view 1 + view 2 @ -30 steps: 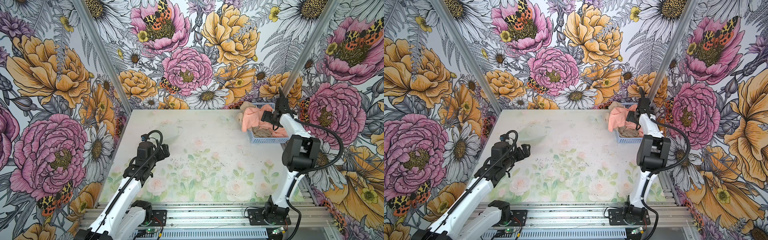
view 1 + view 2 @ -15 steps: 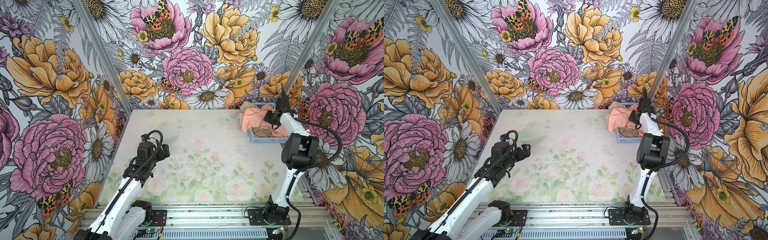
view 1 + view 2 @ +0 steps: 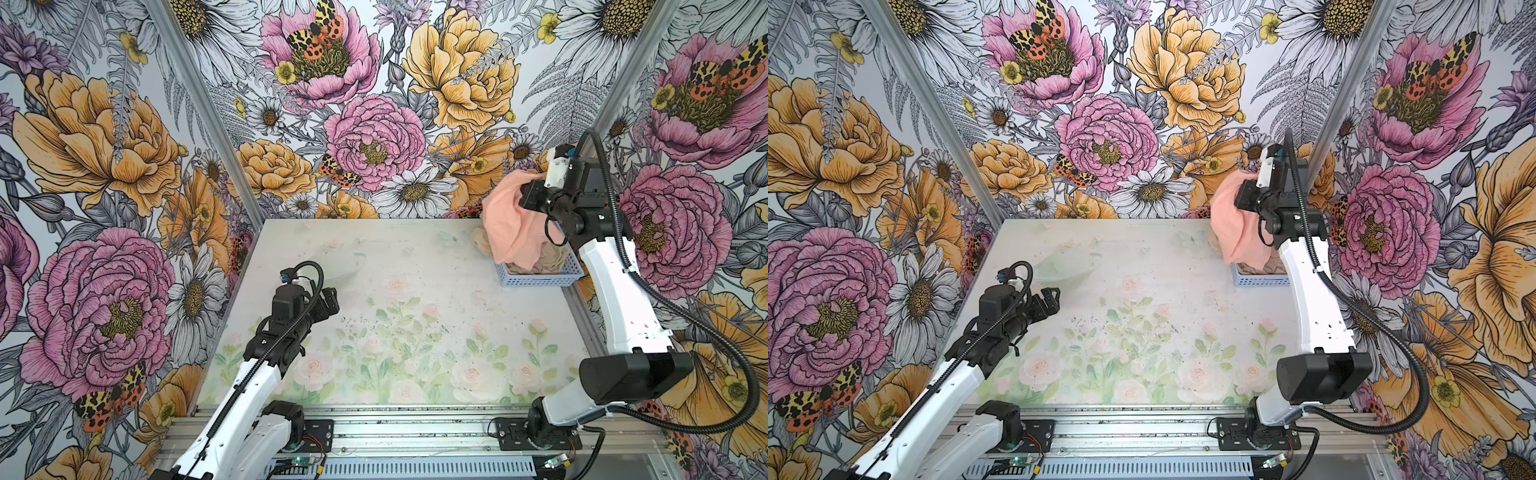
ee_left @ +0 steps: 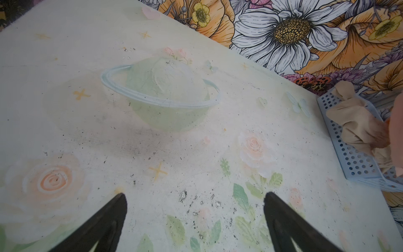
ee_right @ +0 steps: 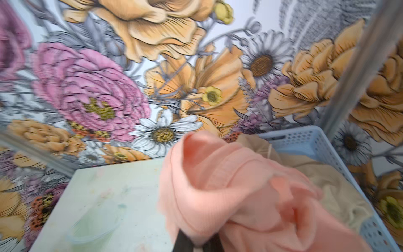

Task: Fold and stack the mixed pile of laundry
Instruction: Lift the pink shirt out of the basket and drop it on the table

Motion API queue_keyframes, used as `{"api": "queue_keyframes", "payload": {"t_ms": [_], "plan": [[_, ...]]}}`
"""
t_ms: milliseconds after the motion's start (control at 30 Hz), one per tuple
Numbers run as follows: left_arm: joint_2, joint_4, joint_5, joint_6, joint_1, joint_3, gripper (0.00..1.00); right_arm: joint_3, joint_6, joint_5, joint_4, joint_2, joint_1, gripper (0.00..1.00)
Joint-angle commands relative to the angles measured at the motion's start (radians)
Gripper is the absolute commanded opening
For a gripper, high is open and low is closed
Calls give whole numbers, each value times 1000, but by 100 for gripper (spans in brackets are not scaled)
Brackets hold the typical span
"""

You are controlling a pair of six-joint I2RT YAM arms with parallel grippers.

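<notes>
Table point(image 3: 415, 332): bare across the middle, free as folding space.
Basket point(image 3: 536, 279): at the far right corner, within the right arm's reach.
Peach-pink T-shirt point(image 3: 511, 224): bunched and hanging above the basket, lower folds trailing into it, probably raised to clear the rim.
Beige-tan garment point(image 4: 357, 126): in the basket underneath, one end spilling over the wall.
Right gripper point(image 5: 198, 241): clamped on a T-shirt fold.
Left gripper point(image 4: 194, 193): jaws spread wide, empty, low over the table, likely waiting to take a corner.

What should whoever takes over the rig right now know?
Left gripper: open, empty, hovering over the table.
Right gripper: shut on the peach T-shirt, held up over the blue basket; its lower end reaches into it.
Beige garment: in the basket, part draped over the rim.
Done: nothing folded.
Left: lay out, fold and stack both.
</notes>
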Motion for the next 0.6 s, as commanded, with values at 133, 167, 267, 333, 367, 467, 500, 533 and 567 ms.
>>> {"api": "queue_keyframes", "payload": {"t_ms": [133, 167, 267, 333, 367, 467, 500, 533, 567], "plan": [[-57, -36, -10, 13, -9, 40, 99, 202, -6, -160, -15, -43, 211, 0], [-62, -40, -16, 11, -9, 43, 99, 225, 15, -198, -16, -32, 239, 0], [-86, -60, -41, 9, -9, 53, 99, 272, 71, -289, -16, 8, 318, 0], [-105, -75, -61, 9, -8, 60, 99, 280, 79, -319, -16, 23, 381, 0], [-113, -83, -73, 9, -8, 63, 99, 279, 80, -334, -16, 29, 411, 0], [-139, -106, -111, 11, -7, 74, 99, 251, 109, -396, -14, 35, 454, 0], [-146, -116, -126, 12, -7, 78, 99, 224, 121, -413, -14, 30, 457, 0], [-154, -124, -139, 11, -5, 81, 99, 189, 129, -420, -15, 21, 457, 0], [-161, -132, -151, 11, -4, 85, 99, 135, 123, -416, -17, 7, 456, 0]]}}
